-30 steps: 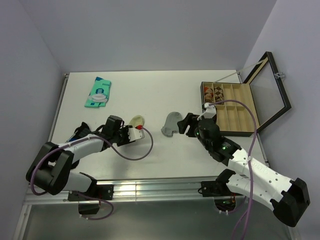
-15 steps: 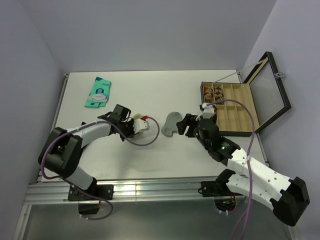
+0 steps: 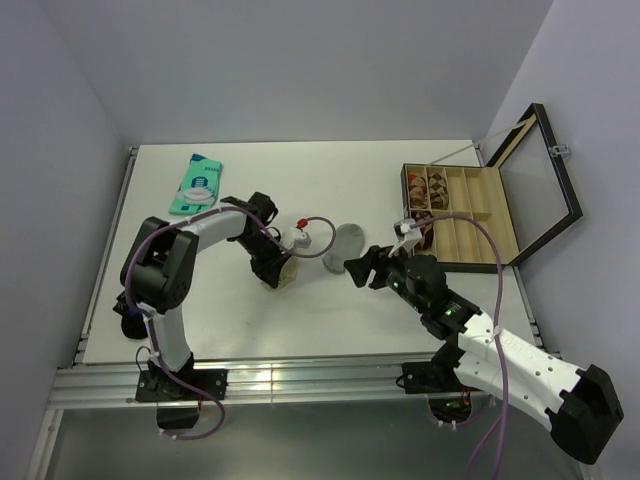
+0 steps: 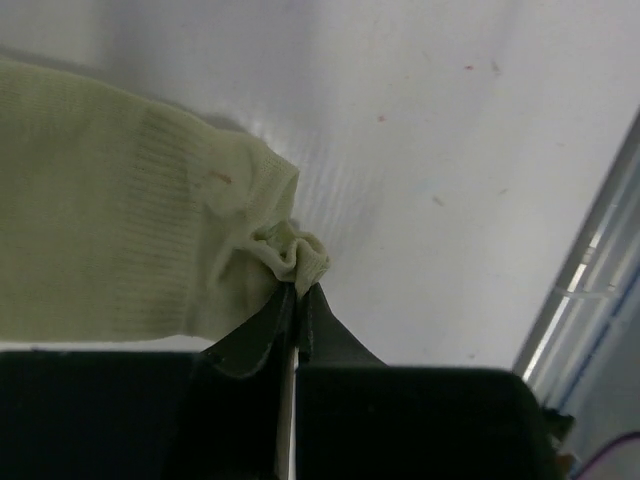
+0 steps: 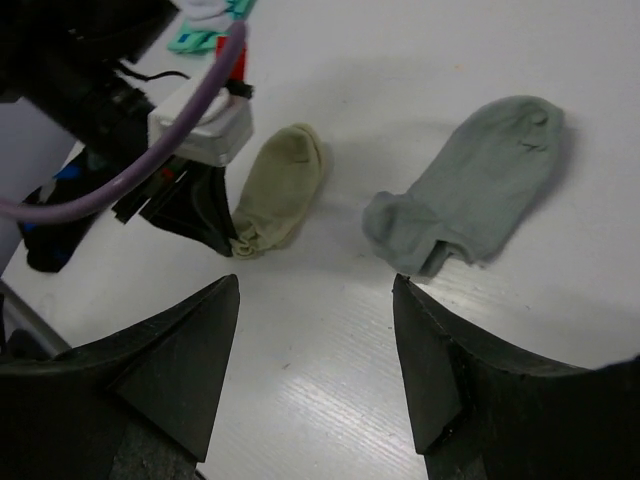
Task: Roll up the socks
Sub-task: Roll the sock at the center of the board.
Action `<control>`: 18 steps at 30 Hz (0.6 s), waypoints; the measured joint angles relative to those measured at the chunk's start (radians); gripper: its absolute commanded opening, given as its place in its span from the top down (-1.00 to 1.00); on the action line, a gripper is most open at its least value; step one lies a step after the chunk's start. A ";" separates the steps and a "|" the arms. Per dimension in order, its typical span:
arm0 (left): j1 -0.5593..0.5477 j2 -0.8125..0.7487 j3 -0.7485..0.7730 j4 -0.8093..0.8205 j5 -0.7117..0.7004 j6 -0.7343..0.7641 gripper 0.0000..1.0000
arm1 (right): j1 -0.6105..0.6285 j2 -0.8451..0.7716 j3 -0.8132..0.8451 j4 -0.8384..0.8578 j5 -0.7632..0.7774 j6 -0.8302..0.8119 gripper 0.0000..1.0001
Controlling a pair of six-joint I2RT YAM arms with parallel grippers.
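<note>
The pale beige sock (image 4: 120, 240) lies on the white table. My left gripper (image 4: 297, 288) is shut on its bunched cuff. In the top view this gripper (image 3: 277, 268) and the beige sock (image 3: 286, 276) are at mid-table. The grey sock (image 3: 347, 240) lies flat just to the right, with nothing holding it. My right gripper (image 5: 316, 285) is open and empty, a little short of both socks. Its view shows the beige sock (image 5: 283, 185) on the left and the grey sock (image 5: 470, 190) on the right. In the top view the right gripper (image 3: 358, 270) is at the lower right edge of the grey sock.
A teal packet (image 3: 196, 184) lies at the back left. An open wooden box with compartments (image 3: 470, 215) stands at the right, its lid raised. A dark cloth item (image 3: 128, 305) lies at the left front edge. The left arm's purple cable (image 3: 318, 240) loops near the grey sock.
My left gripper has closed on the beige sock. My right gripper has moved a little toward the near edge.
</note>
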 measured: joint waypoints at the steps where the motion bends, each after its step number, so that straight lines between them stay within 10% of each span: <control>1: 0.000 0.017 0.020 -0.032 0.014 -0.004 0.95 | 0.002 -0.005 -0.014 0.021 -0.021 -0.004 -0.38; 10: 0.050 0.200 0.238 -0.305 0.165 -0.003 0.95 | 0.163 0.017 -0.113 0.172 -0.084 -0.076 -0.35; 18: 0.106 0.348 0.319 -0.444 0.241 0.008 0.95 | 0.330 0.368 -0.050 0.319 -0.039 -0.160 -0.31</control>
